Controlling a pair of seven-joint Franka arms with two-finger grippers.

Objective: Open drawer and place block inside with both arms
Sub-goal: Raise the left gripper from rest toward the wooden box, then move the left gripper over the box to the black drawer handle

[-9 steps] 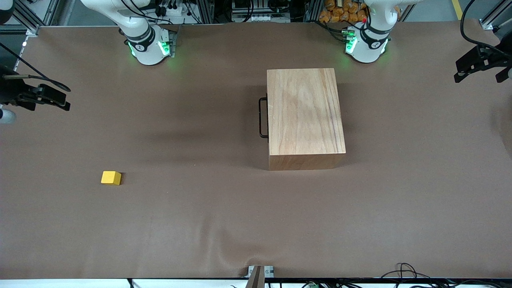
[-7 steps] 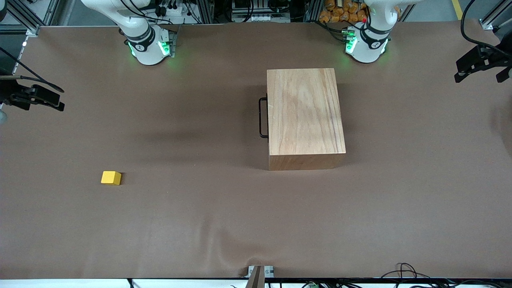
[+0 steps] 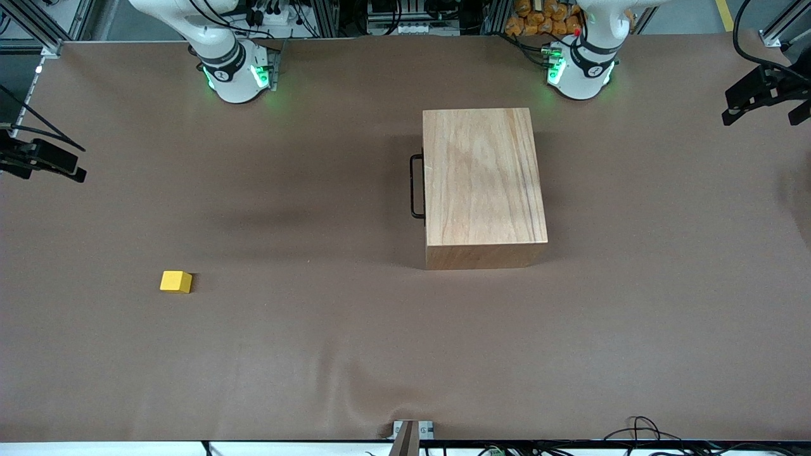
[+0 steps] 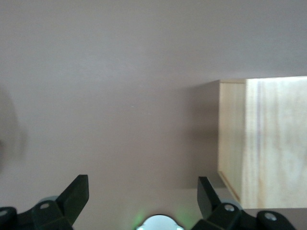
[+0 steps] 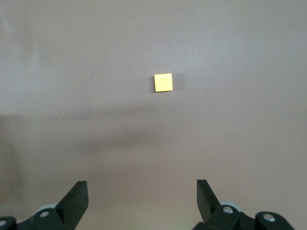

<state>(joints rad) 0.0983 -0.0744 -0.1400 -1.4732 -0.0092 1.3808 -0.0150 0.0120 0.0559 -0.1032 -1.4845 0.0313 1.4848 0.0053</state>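
The drawer is shut inside the large wooden box; only its black wire handle shows, on the side facing the right arm's end of the table. The box also shows in the left wrist view. The yellow block lies on the table toward the right arm's end, nearer to the front camera than the box, and shows in the right wrist view. My right gripper is open and empty, high over the table's right-arm end. My left gripper is open and empty, high over the left-arm end.
The brown table cover is wrinkled near the front edge. The two green-lit arm bases stand along the edge farthest from the front camera. A small metal bracket sits at the front edge.
My right gripper has drifted outward toward the right arm's end of the table. My left gripper has shifted slightly outward. The box and the block have not moved.
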